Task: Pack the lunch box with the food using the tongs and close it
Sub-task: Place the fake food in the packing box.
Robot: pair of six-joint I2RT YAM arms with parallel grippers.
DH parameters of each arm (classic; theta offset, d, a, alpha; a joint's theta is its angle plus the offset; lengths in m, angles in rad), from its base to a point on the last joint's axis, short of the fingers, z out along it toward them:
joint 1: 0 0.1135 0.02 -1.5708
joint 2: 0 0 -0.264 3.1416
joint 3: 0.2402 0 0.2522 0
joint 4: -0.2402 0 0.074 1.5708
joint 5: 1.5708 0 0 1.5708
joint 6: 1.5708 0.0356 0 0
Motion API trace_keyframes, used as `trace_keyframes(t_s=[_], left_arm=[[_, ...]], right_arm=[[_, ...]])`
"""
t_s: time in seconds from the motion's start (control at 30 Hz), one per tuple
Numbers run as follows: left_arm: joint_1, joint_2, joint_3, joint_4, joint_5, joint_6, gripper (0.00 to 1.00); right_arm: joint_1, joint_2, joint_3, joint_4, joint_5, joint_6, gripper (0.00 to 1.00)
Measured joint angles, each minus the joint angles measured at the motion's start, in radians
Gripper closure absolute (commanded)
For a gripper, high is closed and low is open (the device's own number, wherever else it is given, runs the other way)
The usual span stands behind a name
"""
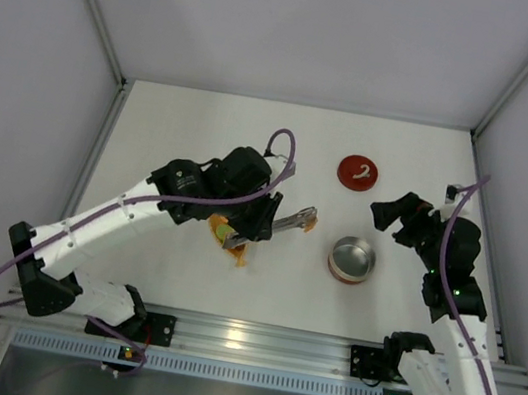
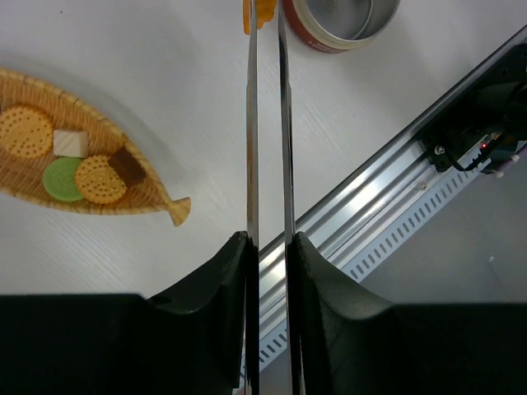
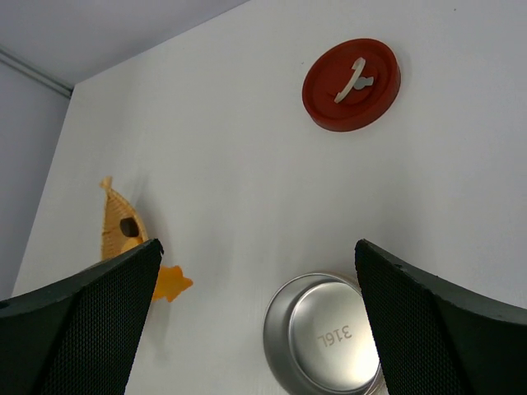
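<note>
The white table [image 1: 205, 127] takes up most of what I can see, with both arms reaching in from its near edge at 6 o'clock.

The left end effector [image 1: 258, 219] hangs over the middle of the table. Its black fingers [image 2: 226, 271] are clamped together on the tongs [image 2: 252, 123]. The two slim silver arms of the tongs run nearly parallel and point toward 3 o'clock.

The right end effector [image 1: 392, 217] hovers at about 1 o'clock from the lunch box, with its fingers [image 3: 99, 321] spread wide apart and nothing between them.

The orange leaf-shaped dish [image 2: 90, 123] lies under the left wrist, at 9 o'clock from the lunch box.

The lunch box [image 1: 352, 259] stands upright and uncovered to the right of centre. Its steel floor is stamped 316L.

Its red lid [image 1: 358, 171] lies flat on the table at 12 o'clock from it, well apart, with the white squiggle facing up.

The food is the smallest thing here. Two dotted biscuit rounds [image 2: 25, 130], a white cube [image 2: 70, 142], a green disc [image 2: 62, 178] and a brown piece [image 2: 126, 164] sit in the dish. An orange piece [image 2: 262, 12] shows at the tips of the tongs, just beside the lunch box rim at its 9 o'clock.
</note>
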Motion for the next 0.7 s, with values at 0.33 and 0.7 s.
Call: trace_keyframes(t_s=[0.33,0.7], left_arm=[[-0.105,0.167,0.102,0.094,-0.002,-0.018,0.74],[-0.126,0.263,0.105,0.174,0.036,-0.022,0.73]], right_arm=[[0.000,-0.031,0.038,-0.066,0.060,-0.031,0.01],[0.000,-0.042,0.050,-0.115,0.094,-0.041,0.00]])
